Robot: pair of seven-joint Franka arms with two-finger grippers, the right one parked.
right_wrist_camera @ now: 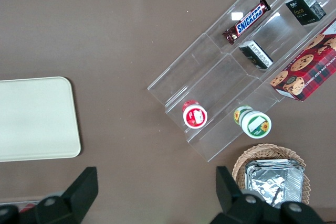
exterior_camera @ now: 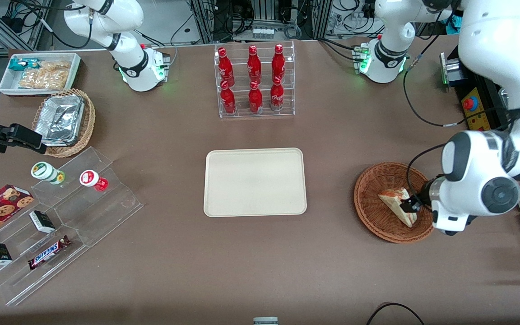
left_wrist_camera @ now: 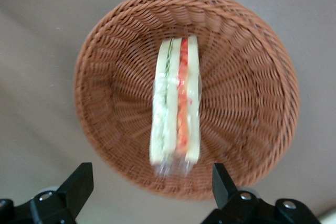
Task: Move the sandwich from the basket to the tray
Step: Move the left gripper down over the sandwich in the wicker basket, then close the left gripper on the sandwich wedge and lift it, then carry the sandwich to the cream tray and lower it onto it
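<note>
A: Status of claw?

B: Fingers apart, nothing between them. It hangs above the basket, over the rim portion nearest the working arm's end of the table.

A: Loc. of sandwich?

B: In the basket, on the woven floor, lying on edge w/ filling layers facing up at the wrist cam: green layer on one side, red layer on the other, bread outside. Clear wrap bunches at the end closest to the claw.

A: Key relation for next move?

B: Sandwich long axis vs. finger line. In the wrist view the long axis runs straight away from the claw; the fingers stand either side of it, so closing direction is across the short dim., approx. perpendicular to the bread faces. Alignment looks usable as-is; est. a descent w/o much wrist rotation. Sandwich sits ahead of the fingertips, not yet between them.

A: Destination?

B: Tray, mid-table, well apart from basket, toward the parked arm's end. Nothing on it.
</note>
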